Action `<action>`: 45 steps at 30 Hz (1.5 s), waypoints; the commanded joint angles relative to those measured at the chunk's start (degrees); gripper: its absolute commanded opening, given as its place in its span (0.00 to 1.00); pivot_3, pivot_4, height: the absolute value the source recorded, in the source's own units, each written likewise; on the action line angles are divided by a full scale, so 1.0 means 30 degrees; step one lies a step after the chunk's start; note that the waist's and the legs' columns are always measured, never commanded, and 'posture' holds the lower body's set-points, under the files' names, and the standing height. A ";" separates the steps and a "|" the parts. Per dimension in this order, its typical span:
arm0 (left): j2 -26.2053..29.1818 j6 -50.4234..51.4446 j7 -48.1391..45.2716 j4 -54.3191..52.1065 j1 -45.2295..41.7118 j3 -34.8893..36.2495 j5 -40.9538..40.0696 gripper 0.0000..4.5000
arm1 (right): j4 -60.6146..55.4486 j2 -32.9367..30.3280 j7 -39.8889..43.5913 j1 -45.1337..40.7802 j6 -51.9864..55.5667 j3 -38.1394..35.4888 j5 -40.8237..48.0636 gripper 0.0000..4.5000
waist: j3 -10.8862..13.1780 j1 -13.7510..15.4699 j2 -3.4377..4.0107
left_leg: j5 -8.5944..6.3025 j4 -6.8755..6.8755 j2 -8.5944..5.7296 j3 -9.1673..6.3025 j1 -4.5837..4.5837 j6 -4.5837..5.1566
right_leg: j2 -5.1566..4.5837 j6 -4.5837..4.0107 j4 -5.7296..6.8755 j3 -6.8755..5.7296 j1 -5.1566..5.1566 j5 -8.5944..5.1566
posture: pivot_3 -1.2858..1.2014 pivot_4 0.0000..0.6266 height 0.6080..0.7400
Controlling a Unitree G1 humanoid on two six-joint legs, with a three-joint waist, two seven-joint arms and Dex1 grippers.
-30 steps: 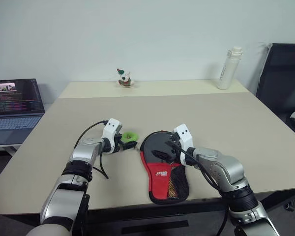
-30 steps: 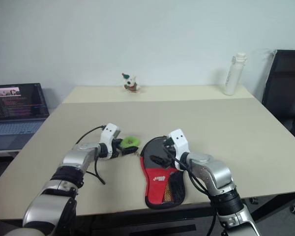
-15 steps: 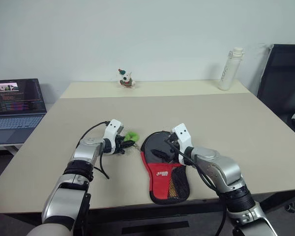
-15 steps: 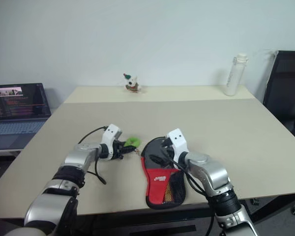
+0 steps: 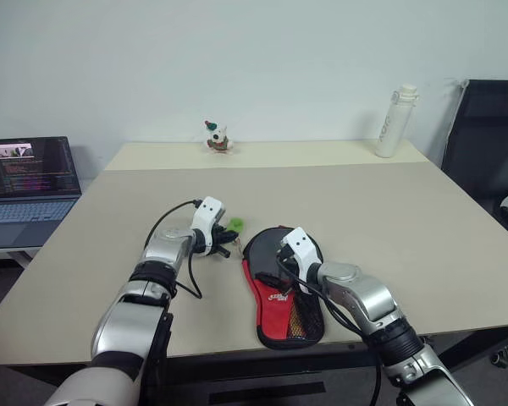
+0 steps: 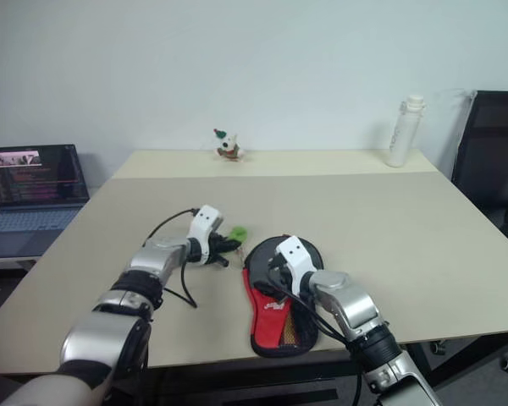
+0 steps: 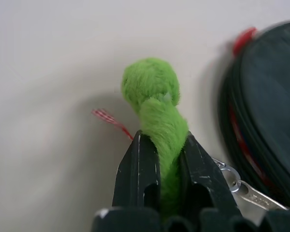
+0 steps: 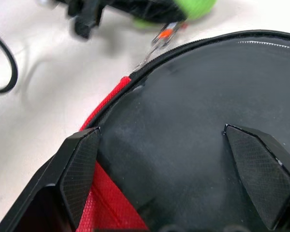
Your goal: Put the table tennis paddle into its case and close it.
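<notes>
Stage: zipping the case [image 5: 281,283] — the closing part of the task, judged from how things lie.
Case: lies flat on the table [image 5: 389,220] near its front edge, round black end away from the robot, red section with mesh pocket toward it. It looks filled out and flat.
Paddle: no black rubber face or wooden handle is visible anywhere on the table; most likely it is already inside the case, though the pictures cannot confirm that.
Left gripper [image 7: 163,145]: fingers pinched tight on the fuzzy lime-green pull [image 7: 157,104], which bulges out past the fingertips. A small metal ring and zipper tab [image 7: 241,189] trail from the pull toward the case rim just beside it.
Right gripper [image 8: 176,159]: fingers spread wide, one each side of the black upper face of the case, hovering low over it or pressing on it — contact cannot be told. Holds nothing.
Zipper: in the left wrist view red shows along the case's side near the pull; how much of the rim is zipped cannot be read.
Done: paddle apparently stowed; pull gripped.
Left: draw the pull along the rim until the edge is shut, with the right gripper steadying the case.
Risk: the soft pull may slip from the pinch, or the case may slide.
Surroundings: laptop [image 5: 30,178], white bottle [image 5: 395,118], small figurine [image 5: 214,136] — all well apart.
</notes>
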 commanded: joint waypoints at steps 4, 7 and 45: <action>-0.0602 -0.2734 0.3907 0.2742 -0.2457 -0.0608 0.2234 0.02 | 0.0621 0.0104 0.0156 0.0829 0.1089 0.0673 -0.0603 1.00 | -0.0005 0.0002 -0.0007 | -0.0001 -0.0003 -0.0004 0.0008 0.0001 -0.0001 | 0.0000 0.0004 -0.0006 0.0011 0.0001 0.0002 | 0.52 0.24 1.00; -0.0899 -0.3151 0.5095 0.3328 -0.2832 -0.0849 0.3103 0.02 | 0.0115 0.0196 0.0215 0.1142 0.1553 0.0882 -0.0633 1.00 | -0.0007 -0.0073 -0.0010 | -0.0001 -0.0006 0.0001 0.0009 0.0007 -0.0001 | 0.0002 0.0004 0.0003 0.0010 -0.0001 0.0002 | 0.52 0.24 1.00; -0.6623 -0.8880 1.1545 0.4449 -0.6436 -0.8326 1.3812 0.02 | -0.9044 -0.0101 -0.1940 0.7902 0.8159 0.3609 0.0362 1.00 | -0.0080 0.0126 -0.0108 | -0.0076 -0.0026 0.0007 0.0003 0.0041 -0.0115 | 0.0003 0.0043 -0.0120 -0.0001 0.0083 -0.0028 | 0.52 0.24 1.00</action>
